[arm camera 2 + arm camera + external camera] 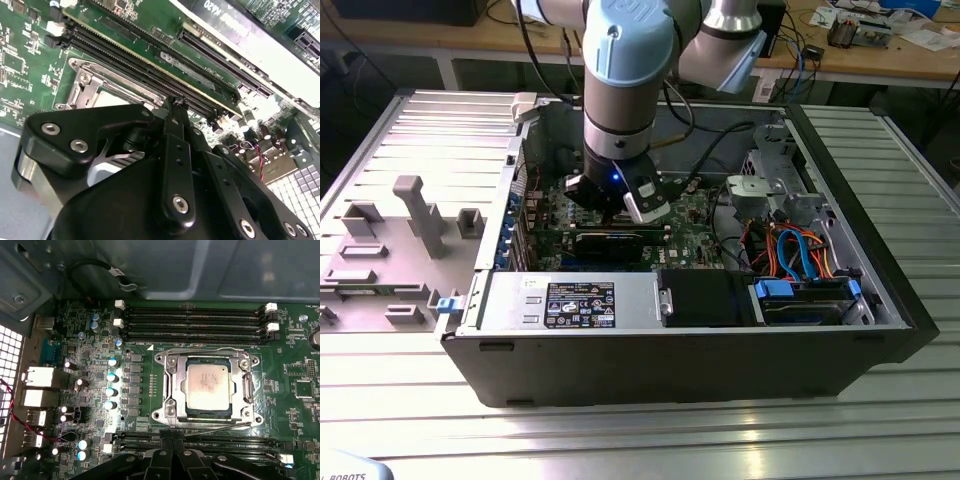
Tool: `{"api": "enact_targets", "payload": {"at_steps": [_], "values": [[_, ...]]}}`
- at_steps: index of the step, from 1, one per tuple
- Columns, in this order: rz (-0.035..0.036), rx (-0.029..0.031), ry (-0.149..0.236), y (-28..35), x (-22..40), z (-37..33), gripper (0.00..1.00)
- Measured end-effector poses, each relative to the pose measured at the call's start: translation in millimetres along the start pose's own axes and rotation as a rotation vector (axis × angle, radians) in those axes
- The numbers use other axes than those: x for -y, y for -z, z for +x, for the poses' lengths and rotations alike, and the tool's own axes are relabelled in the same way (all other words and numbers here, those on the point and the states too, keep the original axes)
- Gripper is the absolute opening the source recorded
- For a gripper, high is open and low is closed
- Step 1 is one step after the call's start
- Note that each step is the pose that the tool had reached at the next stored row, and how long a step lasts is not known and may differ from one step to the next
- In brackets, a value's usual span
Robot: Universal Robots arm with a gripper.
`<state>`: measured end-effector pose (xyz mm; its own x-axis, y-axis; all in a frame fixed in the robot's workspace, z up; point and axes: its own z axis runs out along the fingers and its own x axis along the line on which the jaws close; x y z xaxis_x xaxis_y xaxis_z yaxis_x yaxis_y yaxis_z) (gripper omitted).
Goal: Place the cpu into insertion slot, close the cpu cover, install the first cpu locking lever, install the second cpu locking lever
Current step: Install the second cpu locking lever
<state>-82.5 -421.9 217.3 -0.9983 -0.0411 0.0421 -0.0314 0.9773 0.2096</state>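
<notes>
Jaws (167, 446) pressed together, poised beside covered cpu (207, 386).

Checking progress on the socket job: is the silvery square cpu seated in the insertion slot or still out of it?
In. The silvery square cpu lies flat inside the silver-rimmed insertion slot, with the thin silver metal frame cover down around it.

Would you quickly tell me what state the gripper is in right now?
Gripper: jaws shut together, holding nothing, poised beside the cpu cover, which is down over the cpu.
</notes>
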Motion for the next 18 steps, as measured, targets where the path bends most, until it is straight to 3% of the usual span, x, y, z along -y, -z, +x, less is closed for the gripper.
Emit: {"api": "enact_targets", "payload": {"at_steps": [2, 4, 13, 18], "values": [[-0.002, -0.0001, 0.0, -1.3, 0.3, 1.4, 0.11], [-0.005, 0.0002, 0.0, -3.9, 0.4, 7.1, 0.11], [-0.0123, 0.0008, -0.002, -10.6, -1.8, 7.3, 0.11], [-0.02, 0.0009, -0.001, -14.9, -2.6, 8.6, 0.11]]}}
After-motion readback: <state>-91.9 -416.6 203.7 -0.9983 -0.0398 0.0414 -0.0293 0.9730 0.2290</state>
